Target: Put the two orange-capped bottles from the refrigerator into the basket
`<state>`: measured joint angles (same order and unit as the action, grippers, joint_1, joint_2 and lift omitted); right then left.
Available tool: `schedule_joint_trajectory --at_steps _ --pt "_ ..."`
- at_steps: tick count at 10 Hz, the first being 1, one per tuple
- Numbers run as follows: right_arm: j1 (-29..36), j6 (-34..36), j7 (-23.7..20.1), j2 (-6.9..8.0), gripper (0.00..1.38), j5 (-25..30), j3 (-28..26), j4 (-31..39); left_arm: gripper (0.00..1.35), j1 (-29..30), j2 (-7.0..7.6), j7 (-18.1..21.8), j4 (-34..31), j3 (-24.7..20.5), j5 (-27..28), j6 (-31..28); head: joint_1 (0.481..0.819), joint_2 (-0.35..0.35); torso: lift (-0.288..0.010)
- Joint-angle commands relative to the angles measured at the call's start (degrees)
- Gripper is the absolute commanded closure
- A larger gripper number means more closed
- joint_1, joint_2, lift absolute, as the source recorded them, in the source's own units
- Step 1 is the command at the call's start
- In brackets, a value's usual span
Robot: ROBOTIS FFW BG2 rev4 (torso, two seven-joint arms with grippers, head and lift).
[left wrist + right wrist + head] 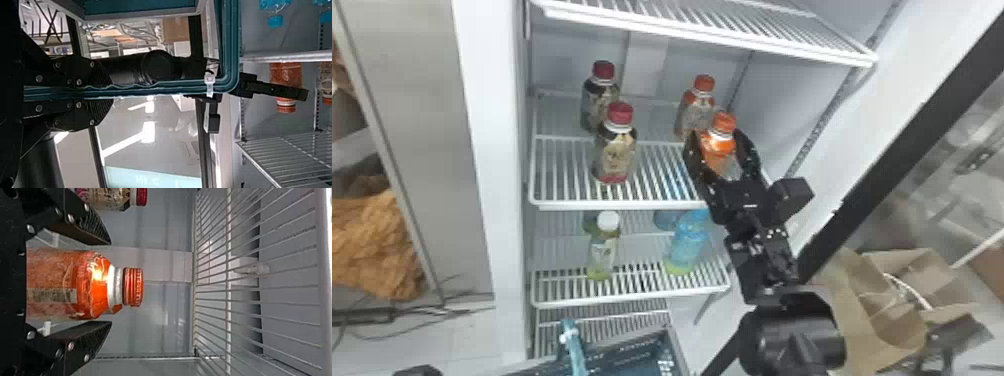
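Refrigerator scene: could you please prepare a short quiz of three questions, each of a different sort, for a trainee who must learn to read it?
1. True or false: the two red-capped bottles stand on the same shelf as the two orange-capped bottles.

2. Choose one. The left gripper is closed on:
A) a blue bottle
B) the basket's handle
C) a cardboard box

3. Fill the gap with "front" or "rear": the fingers of the right gripper are on both sides of the ____ orange-capped bottle.

Key: 1 true; 2 B; 3 front.
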<state>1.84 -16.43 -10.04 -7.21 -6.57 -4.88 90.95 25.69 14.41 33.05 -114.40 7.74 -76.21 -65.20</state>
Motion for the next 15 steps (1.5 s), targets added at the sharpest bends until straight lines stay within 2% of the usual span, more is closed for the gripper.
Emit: schedule_joint_trajectory --at_steps 1,4,6,7,8,12,13,15 --pt "1.4 0.1 0.6 0.18 0.83 0.3 0.0 1.5 1.21 0.0 0.00 0.0 0.0 -0.1 -0.1 0.0 0.695 -0.350 -0.040" --pt "3.2 0.1 1.3 0.18 0.84 0.5 -0.5 4.7 1.21 0.0 0.09 0.0 0.0 0.0 -0.1 0.0 0.695 -0.350 -0.040" --pt "7.0 0.1 1.2 -0.26 0.84 -1.2 -0.8 11.8 1.21 -0.1 0.09 0.0 0.0 0.1 0.0 0.1 0.695 -0.350 -0.040" --pt "10.1 0.8 0.7 -0.35 0.84 -4.1 -0.8 16.8 1.21 -0.2 0.09 0.0 0.0 0.0 0.0 0.1 0.695 -0.350 -0.040" --pt "14.5 4.5 -0.2 -0.35 0.84 -6.2 -0.7 23.4 1.21 -0.2 0.09 0.0 0.0 -0.1 0.0 0.1 0.695 -0.350 -0.040" --pt "31.6 25.4 -3.6 -0.26 0.84 -12.3 0.2 46.2 1.21 -0.5 0.09 0.0 0.0 0.1 0.1 0.1 0.695 -0.350 -0.040" --pt "35.8 34.4 -5.6 0.18 0.84 -13.8 -0.3 52.0 1.21 -0.5 0.09 0.0 0.0 0.1 0.1 0.1 0.695 -0.350 -0.040" --pt "38.1 52.0 -11.1 0.44 0.84 -13.2 -3.2 58.2 1.21 -0.5 0.18 0.0 0.0 0.1 0.0 0.1 0.695 -0.350 -0.040"
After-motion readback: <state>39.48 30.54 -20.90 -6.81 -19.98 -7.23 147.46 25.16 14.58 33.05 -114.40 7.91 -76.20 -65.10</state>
